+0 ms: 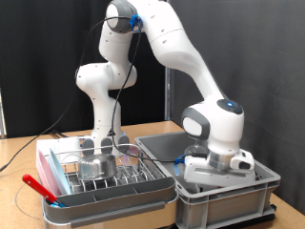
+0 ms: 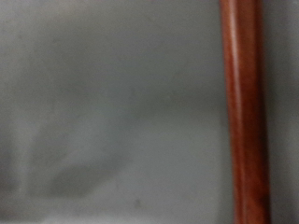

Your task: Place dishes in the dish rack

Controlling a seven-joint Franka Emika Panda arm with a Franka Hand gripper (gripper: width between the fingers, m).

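The dish rack, silver wire in a shallow white-grey tray, stands at the exterior view's lower left. A shiny metal cup sits in it. A red-handled piece lies at its lower left corner. My gripper is lowered into the deep grey tub at the exterior view's right, and the tub wall hides its fingers. The wrist view is blurred and very close. It shows a reddish-brown rod running across a grey surface, with no fingers in sight. I cannot make out the clear glass.
A dark flat mat lies on the wooden table under the tub. The robot's base stands behind the rack. Cables trail over the table at the exterior view's left.
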